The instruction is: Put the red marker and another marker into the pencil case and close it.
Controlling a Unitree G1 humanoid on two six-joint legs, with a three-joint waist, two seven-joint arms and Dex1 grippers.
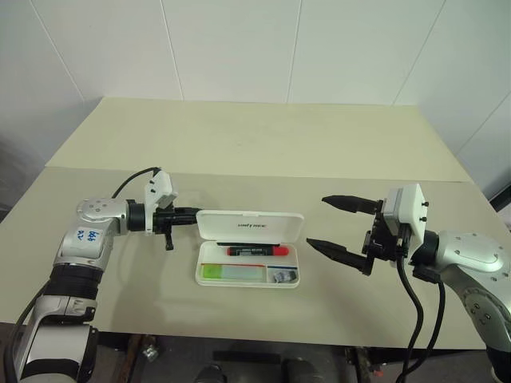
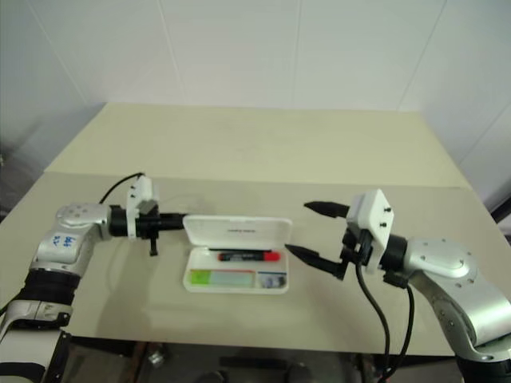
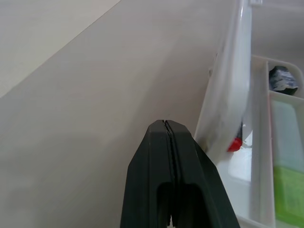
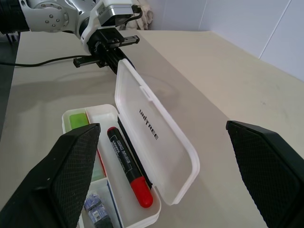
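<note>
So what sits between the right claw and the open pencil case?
Nothing: in the left eye view bare table separates the open right claw from the pencil case.

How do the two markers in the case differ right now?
The red marker is thick, black-barrelled and red-capped; the other marker is slimmer and black. The red marker lies in the tray's compartment by the lid, the black marker beside it. Both lie flat inside the open pencil case.
</note>
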